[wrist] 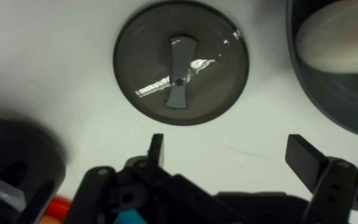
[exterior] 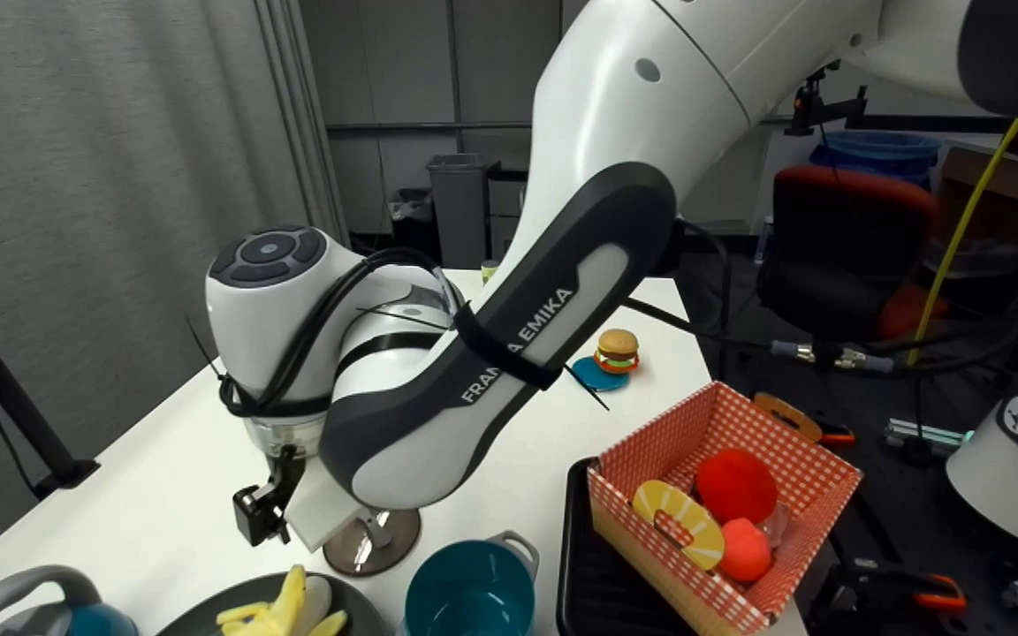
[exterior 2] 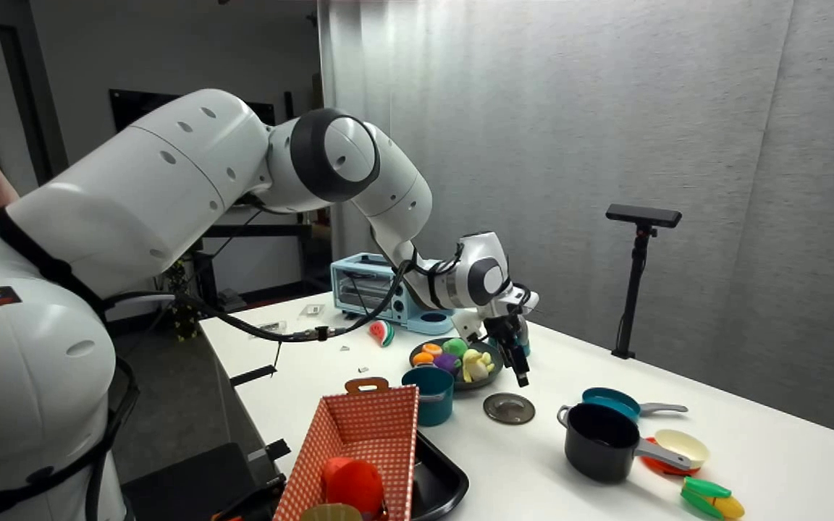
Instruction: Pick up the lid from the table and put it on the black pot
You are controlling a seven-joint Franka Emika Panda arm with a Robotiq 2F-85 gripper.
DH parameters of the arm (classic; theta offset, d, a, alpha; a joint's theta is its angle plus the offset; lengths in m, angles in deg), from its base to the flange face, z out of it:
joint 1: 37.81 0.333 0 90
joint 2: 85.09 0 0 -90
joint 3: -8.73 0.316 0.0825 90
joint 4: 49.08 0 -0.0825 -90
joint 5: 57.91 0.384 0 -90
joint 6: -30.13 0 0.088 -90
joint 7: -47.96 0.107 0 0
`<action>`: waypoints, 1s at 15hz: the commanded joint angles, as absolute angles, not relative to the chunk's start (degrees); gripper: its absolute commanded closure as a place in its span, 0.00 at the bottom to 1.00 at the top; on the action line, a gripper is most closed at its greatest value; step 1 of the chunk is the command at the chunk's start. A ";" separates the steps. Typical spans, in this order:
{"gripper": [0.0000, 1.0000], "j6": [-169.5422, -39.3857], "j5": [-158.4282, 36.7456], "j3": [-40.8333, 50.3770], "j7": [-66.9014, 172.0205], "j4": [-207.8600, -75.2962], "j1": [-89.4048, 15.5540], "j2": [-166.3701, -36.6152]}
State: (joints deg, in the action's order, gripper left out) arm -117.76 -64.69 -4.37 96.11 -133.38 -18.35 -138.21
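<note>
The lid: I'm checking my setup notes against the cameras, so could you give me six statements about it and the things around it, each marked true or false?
1. The lid lies on the white table, apart from the black pot. True.
2. The hand is open. True.
3. The lid is in the hand's grasp. False: in the wrist view it lies beyond the fingers, toward the top of the picture.
4. A lid covers the black pot. False: its top is open.
5. The teal pot stands outside the checked basket. True.
6. The checked basket is empty. False: it holds a round red thing, among others.
</note>
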 commanded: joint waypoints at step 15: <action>0.00 -117.05 -63.69 -3.62 96.34 -137.18 -21.72 -135.66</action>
